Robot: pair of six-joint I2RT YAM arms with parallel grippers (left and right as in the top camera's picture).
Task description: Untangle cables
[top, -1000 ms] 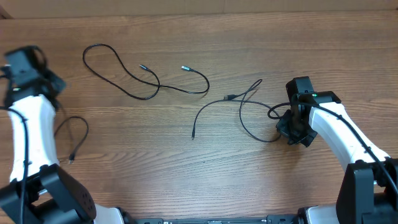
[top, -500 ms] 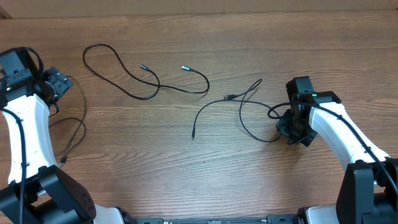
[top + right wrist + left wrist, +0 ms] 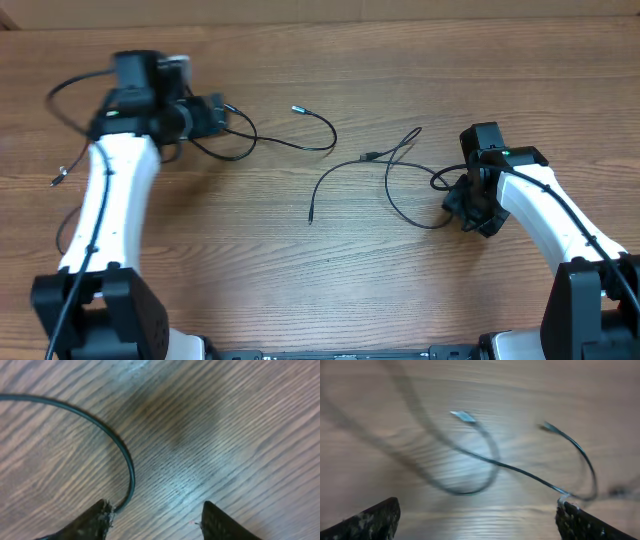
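**Surface:** brown wood-grain table [image 3: 250, 285].

**Item 1, left edge:** short cord end [image 3: 58, 178], thin and black with a pale tip. A curved stretch nearer the front can also be seen.

**Item 2, far left of centre:** left gripper [image 3: 214, 115], black, on a white arm. Its fingers [image 3: 372, 520] are spread wide with nothing between them, and it hangs over Item 3.

**Item 3, far half of the table:** looped cable [image 3: 285, 145], a thin black flexible cord lying flat. One silver-tipped plug sits just beside the left gripper, and the other plug [image 3: 297, 108] lies to its right. The wrist view is blurred.

**Item 4, centre to right:** centre cable [image 3: 368, 157], a thin black cord. One end lies nearer at mid-table. The cord rises to a crossing, then curves back towards Item 5.

**Item 5, right:** right gripper [image 3: 468, 208], black, on a white arm. Its jaws are parted with bare wood between them. The cable's curve touches the inner edge of one finger [image 3: 95, 520] and is not clamped.
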